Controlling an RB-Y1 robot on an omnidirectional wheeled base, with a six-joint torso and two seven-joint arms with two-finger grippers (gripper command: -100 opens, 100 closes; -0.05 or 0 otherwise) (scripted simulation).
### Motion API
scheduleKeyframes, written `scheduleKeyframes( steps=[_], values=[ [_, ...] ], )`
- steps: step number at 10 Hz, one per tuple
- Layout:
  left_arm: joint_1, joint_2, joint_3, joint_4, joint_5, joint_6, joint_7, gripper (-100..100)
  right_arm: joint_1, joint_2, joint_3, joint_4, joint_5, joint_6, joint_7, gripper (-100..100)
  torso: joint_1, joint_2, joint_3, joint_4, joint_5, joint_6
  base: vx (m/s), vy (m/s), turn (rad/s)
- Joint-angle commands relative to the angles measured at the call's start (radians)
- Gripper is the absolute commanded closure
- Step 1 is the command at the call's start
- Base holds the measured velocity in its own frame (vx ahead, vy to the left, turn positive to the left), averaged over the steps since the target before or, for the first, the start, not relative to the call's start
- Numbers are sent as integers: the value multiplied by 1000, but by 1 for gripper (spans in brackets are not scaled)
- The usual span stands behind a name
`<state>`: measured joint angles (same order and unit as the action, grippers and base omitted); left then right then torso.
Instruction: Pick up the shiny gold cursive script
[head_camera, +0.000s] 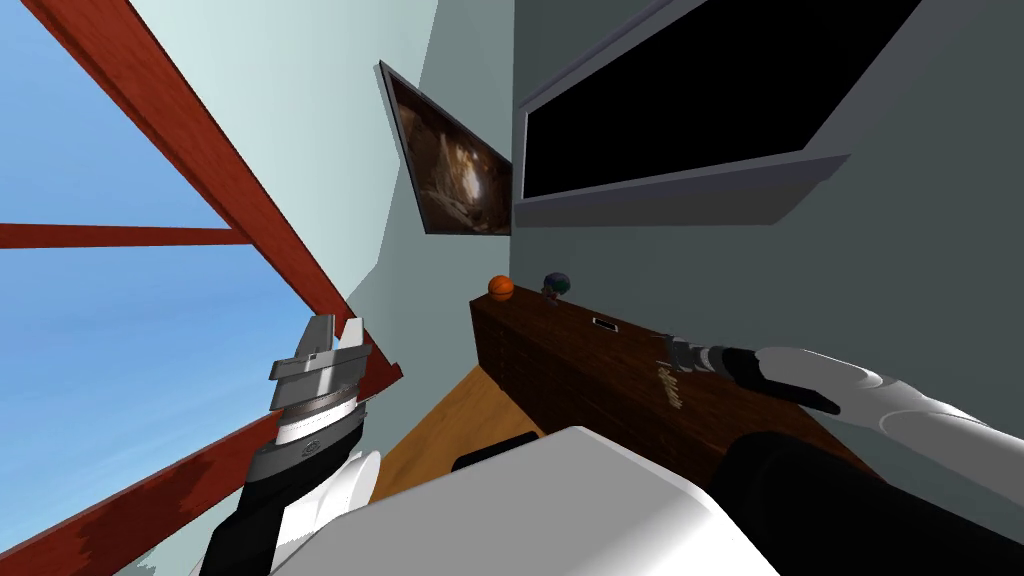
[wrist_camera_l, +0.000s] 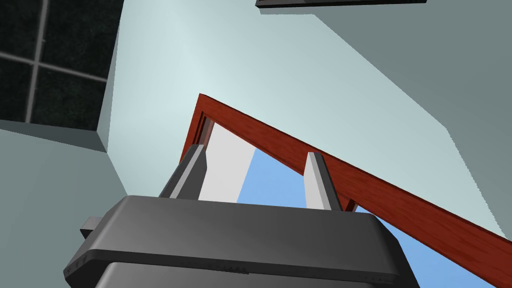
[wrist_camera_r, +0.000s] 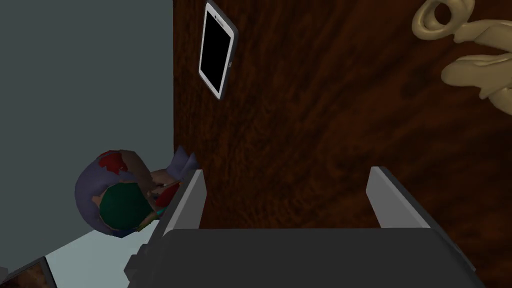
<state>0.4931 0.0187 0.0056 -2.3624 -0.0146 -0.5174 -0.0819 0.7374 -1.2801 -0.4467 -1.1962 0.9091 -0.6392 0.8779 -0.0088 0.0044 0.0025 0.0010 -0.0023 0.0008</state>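
Right tool (wrist_camera_r: 287, 172) open above dark wooden counter (wrist_camera_r: 310, 110), pale gold cursive script (wrist_camera_r: 472, 70) nearby; left tool (wrist_camera_l: 256, 152) raised, open.

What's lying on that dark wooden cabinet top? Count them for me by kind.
Ball: 1
Toy figure: 1
Phone: 1
Script: 1
Total: 4
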Motion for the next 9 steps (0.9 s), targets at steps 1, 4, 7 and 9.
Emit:
scheduleKeyframes(
  steps=[1,4,7,9],
  values=[
    [0,0,0,0,0,0,0,0,50,-34,-3,-30,12,-23,-2,-100,0,0,0,0,0,0,-62,-88,68],
    [0,0,0,0,0,0,0,0,129,-107,25,-30,40,-95,23,-100,2,-3,-2,-1,0,1,-32,-74,108],
    [0,0,0,0,0,0,0,0,195,-169,51,-32,63,-158,49,-100,-2,-3,-1,0,-1,0,-49,-113,160],
    [0,0,0,0,0,0,0,0,250,-218,76,-35,81,-211,75,-100,2,-4,-2,-1,0,0,-24,-73,113]
  ],
)
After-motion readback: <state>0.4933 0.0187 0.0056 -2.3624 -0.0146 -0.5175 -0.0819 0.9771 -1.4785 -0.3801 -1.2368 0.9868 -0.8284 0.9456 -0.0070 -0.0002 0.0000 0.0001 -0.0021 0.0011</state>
